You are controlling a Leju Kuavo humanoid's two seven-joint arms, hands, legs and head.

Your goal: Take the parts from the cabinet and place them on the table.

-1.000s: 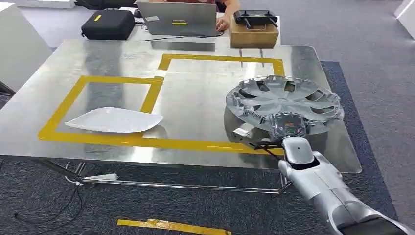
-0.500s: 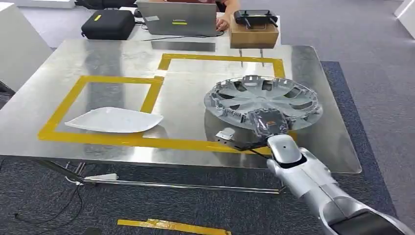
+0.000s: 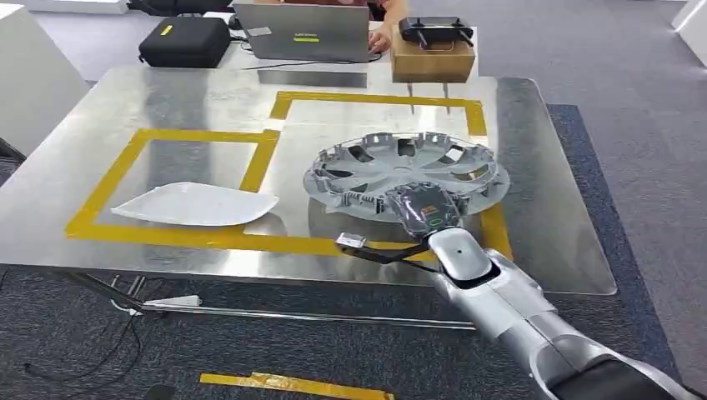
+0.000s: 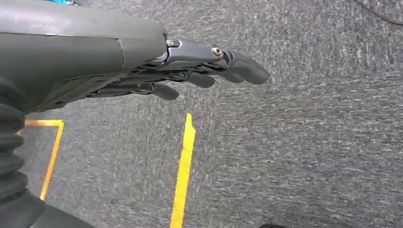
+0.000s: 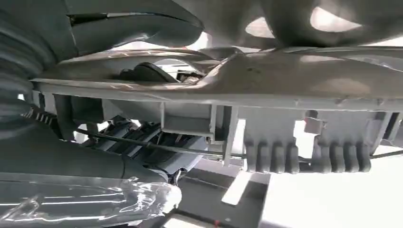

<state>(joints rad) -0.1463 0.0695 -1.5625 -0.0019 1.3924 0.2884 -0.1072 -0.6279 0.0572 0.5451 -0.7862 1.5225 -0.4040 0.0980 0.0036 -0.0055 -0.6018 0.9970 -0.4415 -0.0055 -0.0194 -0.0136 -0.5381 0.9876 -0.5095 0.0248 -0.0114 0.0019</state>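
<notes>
Surface finishes on the worktop (image 3: 208,100): brushed, reflective sheet metal.
Hubcap (image 3: 400,167), silver-grey moulded plastic with satin sheen; white plate (image 3: 196,204), smooth and glossy; yellow tape (image 3: 200,133), matt; floor carpet (image 3: 634,167), rough grey pile.

Silver-grey hubcap (image 3: 406,167); white plate (image 3: 196,204); yellow tape rectangles (image 3: 275,108) on shiny steel bench (image 3: 100,125); grey carpet (image 3: 634,67); black case (image 3: 184,42); brown box (image 3: 433,60).

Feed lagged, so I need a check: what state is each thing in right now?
Wheel cover: gripped at its near rim, above the table's right taped box.
Right hand: holds the wheel cover.
Left hand: holds nothing, fingers extended over carpet.
White plate: lying in the left taped box.
Laptop: open.
</notes>
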